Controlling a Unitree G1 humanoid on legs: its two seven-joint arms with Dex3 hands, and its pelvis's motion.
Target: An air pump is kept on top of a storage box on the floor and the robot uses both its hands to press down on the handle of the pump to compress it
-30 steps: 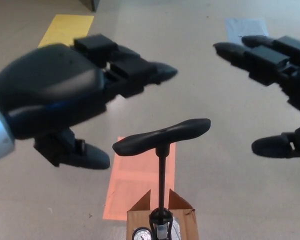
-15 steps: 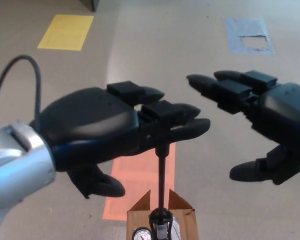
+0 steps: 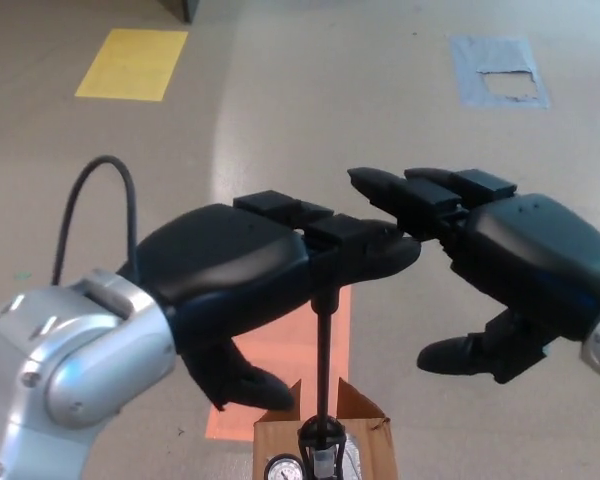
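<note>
As the 2 hands are closing inward, the left hand (image 3: pixel 235 265) is now covering the handle (image 3: pixel 398 254) and the right hand (image 3: pixel 525 265) is nearing its free end, all fingers extended and grasping nothing, while the air pump (image 3: pixel 323 370) is standing on the storage box (image 3: pixel 372 442), judged uncompressed.

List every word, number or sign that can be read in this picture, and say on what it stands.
No text can be read anywhere.
Pressure gauge: dial marks, too small and blurred to read.
Cardboard box: no writing seen.
Yellow patch, orange patch, grey patch on the floor: no writing.
</note>
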